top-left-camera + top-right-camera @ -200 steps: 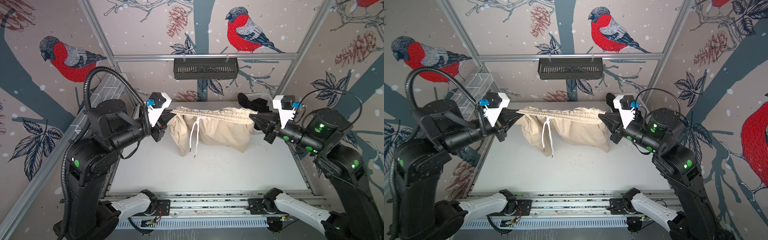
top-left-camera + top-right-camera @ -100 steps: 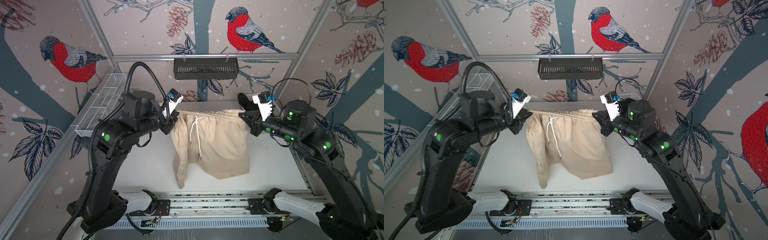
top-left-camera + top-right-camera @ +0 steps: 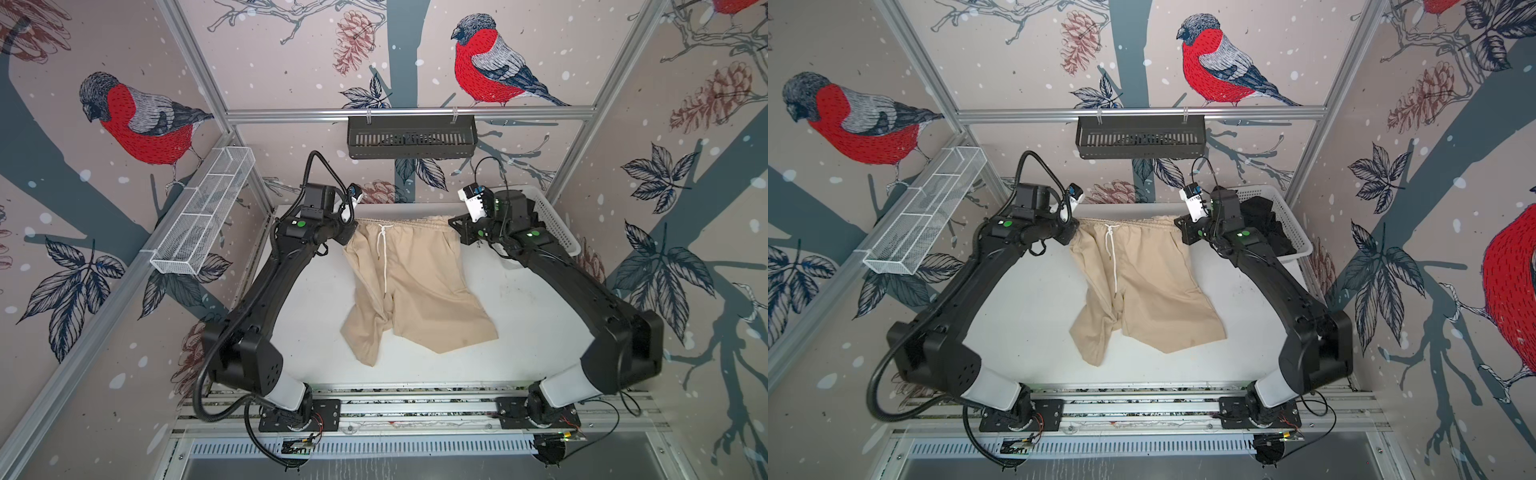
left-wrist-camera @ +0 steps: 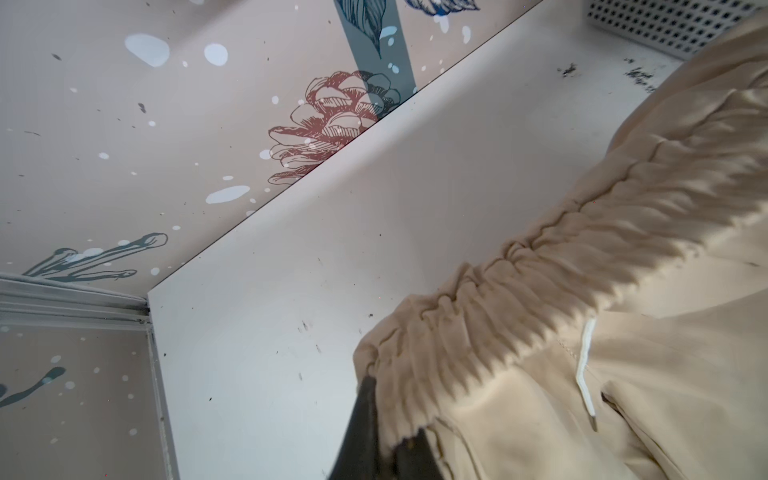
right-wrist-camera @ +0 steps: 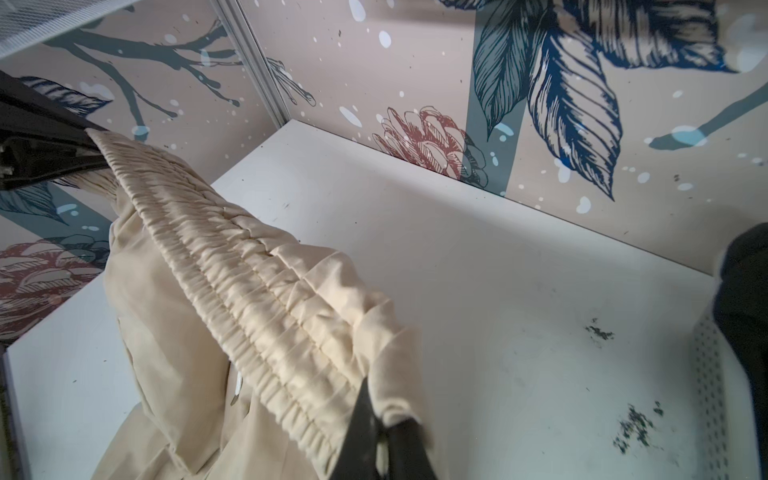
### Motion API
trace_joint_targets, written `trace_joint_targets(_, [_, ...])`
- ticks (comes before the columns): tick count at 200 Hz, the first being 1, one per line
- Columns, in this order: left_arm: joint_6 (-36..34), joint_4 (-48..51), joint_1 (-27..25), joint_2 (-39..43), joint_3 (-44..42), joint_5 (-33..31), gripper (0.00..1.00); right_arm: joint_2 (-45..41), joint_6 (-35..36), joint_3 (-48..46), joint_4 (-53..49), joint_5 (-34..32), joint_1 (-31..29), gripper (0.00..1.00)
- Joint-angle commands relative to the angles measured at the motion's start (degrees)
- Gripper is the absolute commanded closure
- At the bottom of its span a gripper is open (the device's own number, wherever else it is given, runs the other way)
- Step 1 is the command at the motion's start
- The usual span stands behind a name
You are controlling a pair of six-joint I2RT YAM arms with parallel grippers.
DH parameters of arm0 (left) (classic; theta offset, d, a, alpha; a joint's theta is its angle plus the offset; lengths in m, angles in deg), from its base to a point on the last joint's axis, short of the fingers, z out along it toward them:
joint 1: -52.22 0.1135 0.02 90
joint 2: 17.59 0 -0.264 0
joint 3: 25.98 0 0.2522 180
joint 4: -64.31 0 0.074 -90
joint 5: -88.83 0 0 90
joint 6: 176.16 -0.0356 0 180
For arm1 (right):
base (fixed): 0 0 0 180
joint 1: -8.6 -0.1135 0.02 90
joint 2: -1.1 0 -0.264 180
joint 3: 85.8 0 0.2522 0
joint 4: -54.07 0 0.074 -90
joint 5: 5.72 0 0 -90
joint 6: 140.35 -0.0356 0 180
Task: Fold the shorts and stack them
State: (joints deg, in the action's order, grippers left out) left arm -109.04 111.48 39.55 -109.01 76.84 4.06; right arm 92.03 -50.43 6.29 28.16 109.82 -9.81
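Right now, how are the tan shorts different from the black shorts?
The tan shorts hang over the table; the black shorts sit bunched in the white basket. The left gripper and right gripper pinch the tan shorts' waistband; nothing holds the black shorts. Both are soft cloth, not yet folded.

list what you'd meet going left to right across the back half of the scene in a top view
wire rack → left gripper → beige shorts → right gripper → white basket

Black jointed arms [image 3: 266, 286], white base links [image 3: 286, 390], green lights [image 3: 300, 223], corrugated black cable [image 3: 869, 392]
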Motion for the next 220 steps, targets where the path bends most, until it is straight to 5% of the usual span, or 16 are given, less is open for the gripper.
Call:
trace_joint_targets(1, [-1.38, -6.25, 2.64, -7.2, 2.88, -2.37, 1.0, 8.32, 2.07, 4.4, 5.3, 2.01, 1.56, 0.99])
trace_joint_targets(75, [-0.58, -9.82, 8.06, -25.87, 15.62, 0.49, 1.0, 36.54, -1.38, 26.97, 8.16, 6.21, 2.18, 0.9])
trace_joint_targets(91, [0.06, -9.79, 8.77, -28.84, 19.15, 1.69, 0.75, 40.89, -4.14, 31.14, 11.09, 7.12, 2.23, 0.8])
trace_joint_targets(109, [0.99, -8.17, 9.12, -31.21, 23.73, 3.65, 0.22, 44.83, -6.69, 36.58, 13.05, 7.68, 2.22, 0.53])
trace_joint_targets(126, [2.54, -7.33, 9.15, -31.77, 26.57, 3.71, 0.03, 46.74, -7.92, 40.85, 13.27, 8.25, 2.02, 0.43])
trace_joint_targets(138, [3.63, -7.11, 9.24, -31.32, 27.46, 4.23, 0.02, 46.37, -7.97, 41.73, 12.77, 8.37, 1.89, 0.41])
trace_joint_targets(171, [9.35, -3.28, 9.32, -28.38, 27.36, 3.36, 0.02, 37.92, -2.75, 31.74, 4.64, 5.41, 1.19, 0.3])
trace_joint_targets(189, [12.9, 3.12, 9.24, -25.59, 25.41, 11.11, 0.01, 29.95, -3.13, 18.89, 3.48, -0.99, 0.85, 0.28])
trace_joint_targets(220, [24.07, -4.63, 5.52, -11.98, 2.24, 18.39, 0.02, 14.51, -3.13, -3.0, 4.72, -7.65, -4.73, 0.28])
